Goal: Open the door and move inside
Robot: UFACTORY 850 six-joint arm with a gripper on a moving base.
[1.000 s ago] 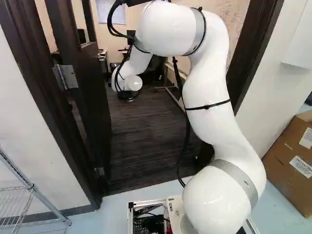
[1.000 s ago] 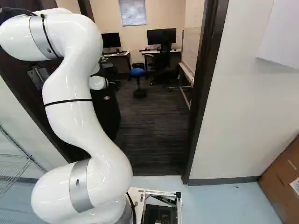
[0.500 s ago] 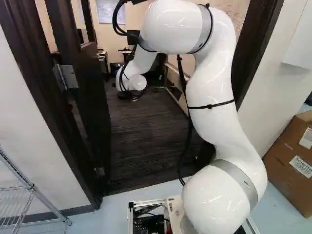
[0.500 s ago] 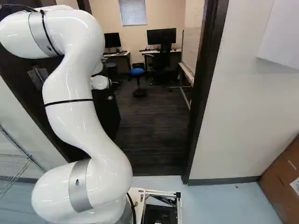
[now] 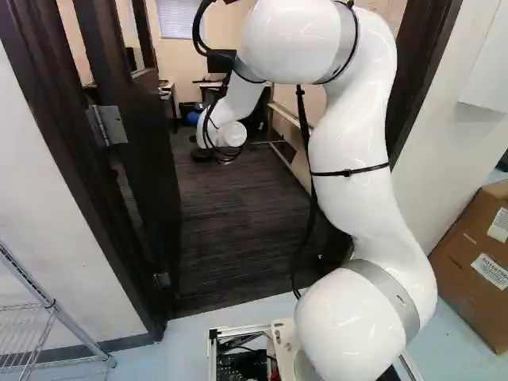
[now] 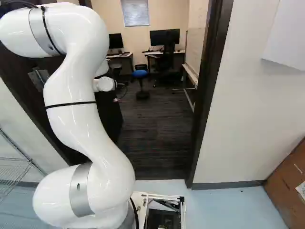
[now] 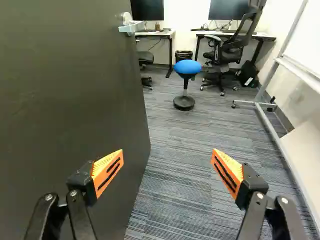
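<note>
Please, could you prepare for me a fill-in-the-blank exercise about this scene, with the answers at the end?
The gripper has pads of the colour ____.
Its two fingers stand wide ____, not together.
The door beside it is ____, not closed.
The seat of the stool ahead of the gripper is ____.

Missing words: orange; apart; open; blue.

No text, number or sign can be read. The white labels [image 5: 490,271] on the cardboard box [image 5: 462,255] carry print too small to make out.
</note>
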